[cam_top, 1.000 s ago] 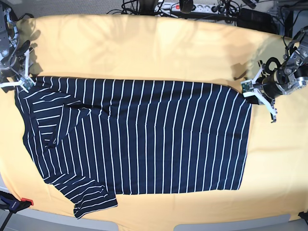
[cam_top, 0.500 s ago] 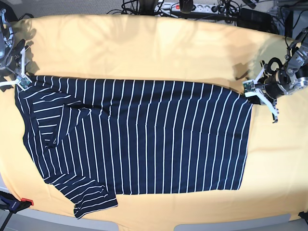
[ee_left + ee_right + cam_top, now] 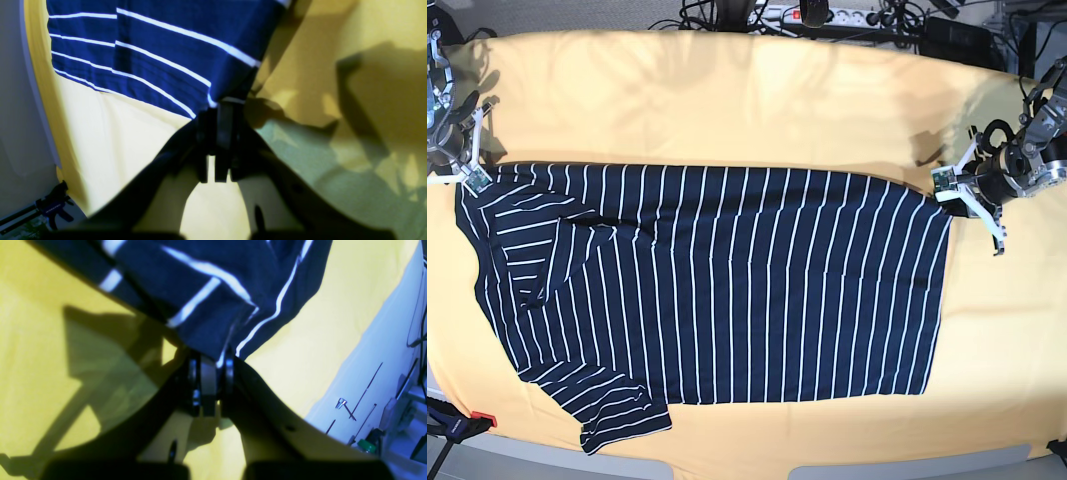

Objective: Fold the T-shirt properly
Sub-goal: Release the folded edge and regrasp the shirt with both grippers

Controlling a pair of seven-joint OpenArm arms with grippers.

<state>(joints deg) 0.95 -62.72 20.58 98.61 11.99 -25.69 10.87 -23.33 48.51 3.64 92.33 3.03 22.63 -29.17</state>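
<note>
The dark navy T-shirt [image 3: 717,280] with thin white stripes lies spread flat across the table, with one sleeve folded in at the left and the other sticking out at the front left. My left gripper [image 3: 944,187] is at the shirt's far right corner. In the left wrist view it [image 3: 218,110] is shut on that corner of the T-shirt [image 3: 160,43]. My right gripper [image 3: 469,172] sits at the far left corner. The right wrist view shows it [image 3: 213,368] pinched on a bunched edge of the T-shirt [image 3: 213,280].
A yellow-orange cloth [image 3: 727,100] covers the whole table. A power strip and cables [image 3: 827,15] lie beyond the back edge. A clamp [image 3: 457,422] grips the front left edge. Small tools and a bottle [image 3: 365,445] lie off the table on the right arm's side.
My right gripper has shifted slightly to the left and a little toward the front and now stands shut on the shirt's far left corner. The left gripper keeps its grip and has barely moved.
</note>
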